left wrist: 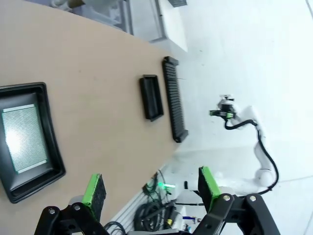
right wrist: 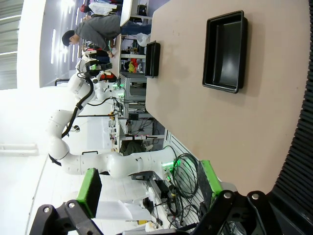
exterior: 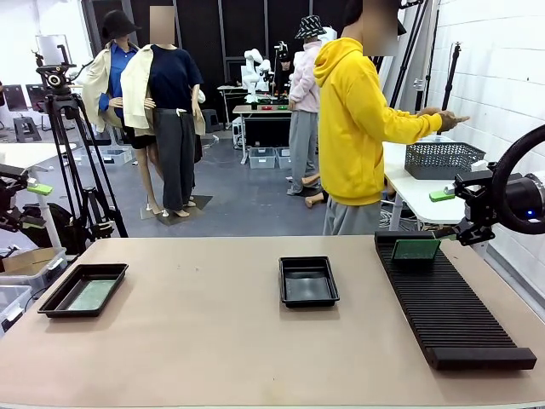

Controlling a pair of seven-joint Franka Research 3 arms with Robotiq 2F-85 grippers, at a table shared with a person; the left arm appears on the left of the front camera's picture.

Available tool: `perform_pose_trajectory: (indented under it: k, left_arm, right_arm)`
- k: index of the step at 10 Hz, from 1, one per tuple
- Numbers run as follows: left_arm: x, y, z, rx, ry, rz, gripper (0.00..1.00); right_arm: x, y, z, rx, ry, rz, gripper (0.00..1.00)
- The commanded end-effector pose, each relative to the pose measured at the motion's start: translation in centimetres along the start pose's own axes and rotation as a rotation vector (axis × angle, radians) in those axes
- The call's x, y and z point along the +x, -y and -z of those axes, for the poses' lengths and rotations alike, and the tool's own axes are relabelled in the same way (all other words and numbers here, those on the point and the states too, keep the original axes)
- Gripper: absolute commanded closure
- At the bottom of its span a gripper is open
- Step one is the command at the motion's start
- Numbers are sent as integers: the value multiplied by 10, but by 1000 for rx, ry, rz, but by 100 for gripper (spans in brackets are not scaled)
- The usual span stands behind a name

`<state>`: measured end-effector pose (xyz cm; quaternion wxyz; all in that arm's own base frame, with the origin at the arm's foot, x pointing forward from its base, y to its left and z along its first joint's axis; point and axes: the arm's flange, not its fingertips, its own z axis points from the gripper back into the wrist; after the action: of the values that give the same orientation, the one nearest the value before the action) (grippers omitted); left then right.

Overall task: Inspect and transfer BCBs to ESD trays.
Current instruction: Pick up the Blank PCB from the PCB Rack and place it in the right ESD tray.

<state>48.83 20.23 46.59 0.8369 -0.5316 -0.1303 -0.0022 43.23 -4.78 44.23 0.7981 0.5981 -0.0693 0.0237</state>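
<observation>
Two black ESD trays lie on the tan table. The left tray (exterior: 51,300) (left wrist: 53,156) holds a flat green BCB (exterior: 90,295) (left wrist: 23,138). The middle tray (exterior: 308,281) (left wrist: 151,97) (right wrist: 226,51) has nothing in it. Another green BCB (exterior: 416,250) stands upright at the far end of the black slotted rack (exterior: 456,315). My left gripper (exterior: 34,205) (left wrist: 151,188) hangs open off the table's left side. Off the right side, near the rack's far end, my right gripper (exterior: 454,213) (right wrist: 149,186) is open too. Neither gripper holds anything.
A person in a yellow hoodie (exterior: 358,119) stands at the far edge, turned toward a white side table with a grey mesh basket (exterior: 441,159), hands over it. A camera tripod (exterior: 72,162) stands at the left. Bare tabletop lies between the trays and the rack.
</observation>
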Motion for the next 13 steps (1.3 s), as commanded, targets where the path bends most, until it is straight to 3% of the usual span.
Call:
perform_pose_trajectory:
  k: [1,6,13]
  left_arm:
    - [10,-3,-8,-109,-28,-48,0]
    - [7,-5,-2,-149,-112,-11,0]
    - [3,-10,3,-140,-81,-37,0]
  right_arm:
    - [-3,1,2,-9,8,-6,0]
    - [-3,1,2,-9,8,-6,0]
    - [-3,1,2,-9,8,-6,0]
